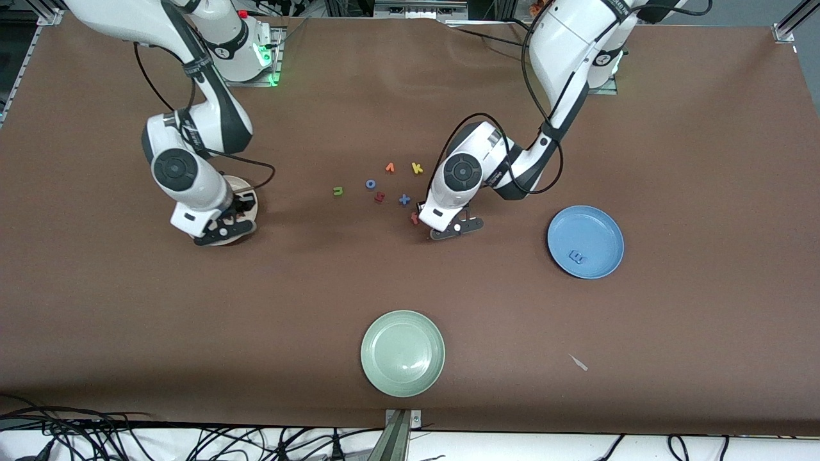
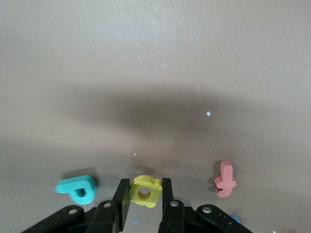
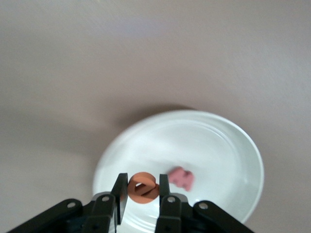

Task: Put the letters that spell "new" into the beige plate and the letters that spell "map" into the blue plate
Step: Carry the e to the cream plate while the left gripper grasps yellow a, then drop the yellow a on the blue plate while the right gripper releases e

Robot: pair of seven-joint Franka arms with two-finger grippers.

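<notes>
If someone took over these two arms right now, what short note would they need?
Left gripper: shut on the yellow a, at the table beside the teal p.
Right gripper: shut on the orange e, over the beige plate.
Done: pink w in the beige plate; blue m in the blue plate.
Left: drop e, fetch green n; carry a, then p, to the blue plate.

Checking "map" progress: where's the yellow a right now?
The yellow a sits on the table between the shut fingers of the left gripper, with the teal p beside it, at the letter cluster's edge toward the blue plate.
</notes>
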